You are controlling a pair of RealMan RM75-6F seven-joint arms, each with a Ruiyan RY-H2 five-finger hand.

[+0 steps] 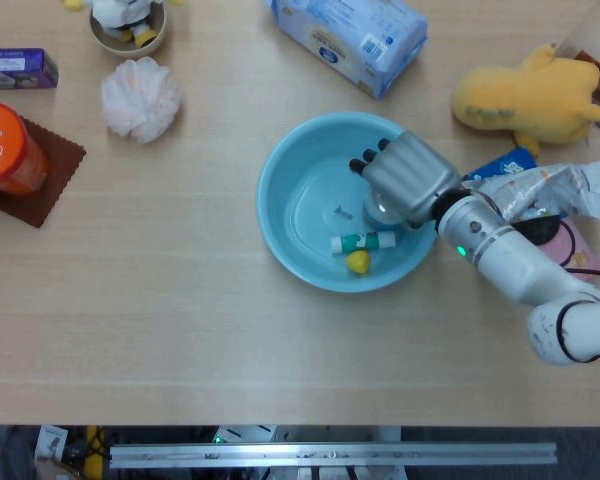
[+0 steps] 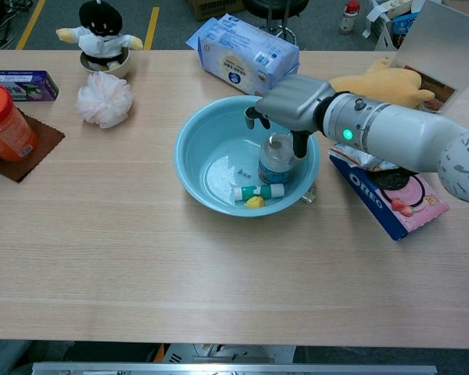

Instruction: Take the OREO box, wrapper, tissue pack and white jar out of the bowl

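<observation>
The light blue bowl (image 1: 270,215) (image 2: 184,168) stands mid-table. Inside it the white jar (image 1: 380,209) (image 2: 276,164) stands upright at the right, beside a green-and-white tube (image 1: 363,241) and a small yellow piece (image 1: 357,262). My right hand (image 1: 405,178) (image 2: 293,98) hangs low over the jar, fingers spread behind it and the thumb down its right side; no firm hold shows. The OREO box (image 2: 391,199) lies on the table right of the bowl with the crumpled wrapper (image 1: 545,185) (image 2: 383,144) on it. The blue tissue pack (image 1: 350,35) (image 2: 246,51) lies behind the bowl. My left hand is out of view.
A yellow plush toy (image 1: 530,95) lies at the back right. At the left are an orange can (image 1: 5,145) on a brown mat, a pink bath pouf (image 1: 140,97), a purple box (image 1: 15,68) and a doll in a small bowl (image 1: 128,20).
</observation>
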